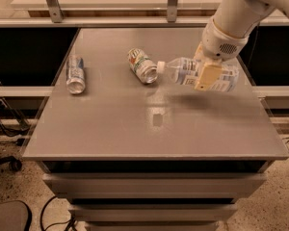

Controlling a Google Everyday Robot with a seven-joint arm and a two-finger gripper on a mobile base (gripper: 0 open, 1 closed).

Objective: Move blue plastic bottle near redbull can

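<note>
The blue plastic bottle (185,71) is clear with a white cap and blue-and-white label. It hangs lying sideways above the grey table (135,129), cap pointing left, almost at the white-and-green can (142,65). My gripper (204,71) is shut on the bottle's middle, with one cream finger (205,77) in front of it. A shadow lies on the table under the bottle. The redbull can (75,74), slim silver and blue, lies on its side at the table's left, well apart from the bottle.
The white-and-green can lies on its side between the bottle and the redbull can. Metal posts (50,3) stand behind the table's far edge. The table's drawers (154,186) face me. Cables run on the floor at left.
</note>
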